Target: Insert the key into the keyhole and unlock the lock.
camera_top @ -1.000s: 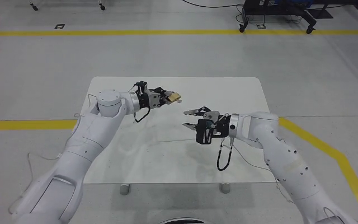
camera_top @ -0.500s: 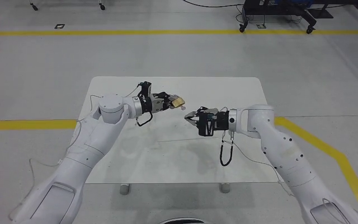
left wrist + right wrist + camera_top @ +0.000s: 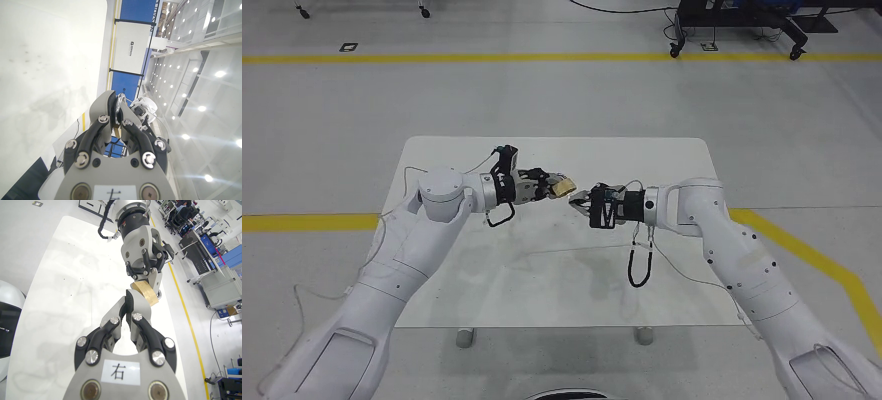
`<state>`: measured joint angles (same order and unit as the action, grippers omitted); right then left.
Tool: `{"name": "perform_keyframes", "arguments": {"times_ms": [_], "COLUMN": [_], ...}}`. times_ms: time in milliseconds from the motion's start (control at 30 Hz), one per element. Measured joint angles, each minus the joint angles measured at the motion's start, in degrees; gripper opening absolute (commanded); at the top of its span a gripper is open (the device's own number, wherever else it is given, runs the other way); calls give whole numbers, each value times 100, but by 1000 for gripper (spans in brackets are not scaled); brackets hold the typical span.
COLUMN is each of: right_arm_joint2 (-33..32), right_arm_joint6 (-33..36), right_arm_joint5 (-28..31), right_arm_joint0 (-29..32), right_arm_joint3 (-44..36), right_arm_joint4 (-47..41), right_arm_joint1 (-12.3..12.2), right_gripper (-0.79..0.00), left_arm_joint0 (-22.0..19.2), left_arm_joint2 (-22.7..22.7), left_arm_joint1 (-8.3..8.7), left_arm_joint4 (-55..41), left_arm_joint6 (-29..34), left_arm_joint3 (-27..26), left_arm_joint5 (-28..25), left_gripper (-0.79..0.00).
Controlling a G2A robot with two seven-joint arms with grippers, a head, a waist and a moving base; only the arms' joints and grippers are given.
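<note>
A brass padlock [image 3: 562, 186] hangs above the middle of the white table [image 3: 542, 290], and my left gripper [image 3: 550, 185] is shut on it. The left wrist view has the silver shackle [image 3: 120, 99] and a bit of the brass body [image 3: 118, 131] pinched between the left gripper's [image 3: 115, 106] pads. My right gripper [image 3: 581, 196] faces it, shut, with its tips right at the lock's free end. From the right wrist, the right gripper [image 3: 130, 295] overlaps the brass lock [image 3: 147, 293] held by the left gripper [image 3: 149, 280]. Whether a key sits between the right pads I cannot tell.
The tabletop [image 3: 62, 279] under both grippers is bare white with a few dark specks. Its rounded edges lie well away from the grippers on every side. Yellow floor lines [image 3: 802, 250] run past the table, and a black cart [image 3: 742, 25] stands far behind.
The right gripper went from partly open to shut while moving left and toward the table's back, up to the lock. The left gripper shifted the lock slightly right and nearer.
</note>
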<state>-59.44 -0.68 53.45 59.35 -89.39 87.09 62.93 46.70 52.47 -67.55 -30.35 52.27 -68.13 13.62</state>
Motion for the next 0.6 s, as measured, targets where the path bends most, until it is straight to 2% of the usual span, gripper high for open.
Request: {"name": "perform_keyframes", "arguments": {"times_ms": [133, 200, 233, 267, 400, 600], "right_arm_joint2": [29, -8, -38, -75, -297, -302], "right_arm_joint6": [88, 66, 43, 10, -147, -145], "right_arm_joint5": [-13, -29, -44, -62, -111, -110], "right_arm_joint0": [-10, 60, 108, 167, 514, 513], "right_arm_joint3": [-50, -124, -167, -222, -515, -517], "right_arm_joint4": [-65, -79, -73, -62, 42, 45], "right_arm_joint1": [4, -11, -23, -36, -115, -117], "right_gripper": [-785, -477, -268, 0, 0, 0], "left_arm_joint0": [37, 65, 83, 103, 210, 242], "left_arm_joint2": [45, 109, 146, 187, 373, 433], "left_arm_joint1": [12, 18, 22, 26, 45, 53], "left_arm_joint4": [65, 52, 34, 12, -81, -101], "left_arm_joint6": [15, -56, -107, -164, -385, -458], "left_arm_joint3": [-73, -100, -108, -117, -170, -186], "left_arm_joint5": [-14, -47, -64, -80, -161, -182], "left_gripper": [-785, -785, -785, -785, -785, -785]}}
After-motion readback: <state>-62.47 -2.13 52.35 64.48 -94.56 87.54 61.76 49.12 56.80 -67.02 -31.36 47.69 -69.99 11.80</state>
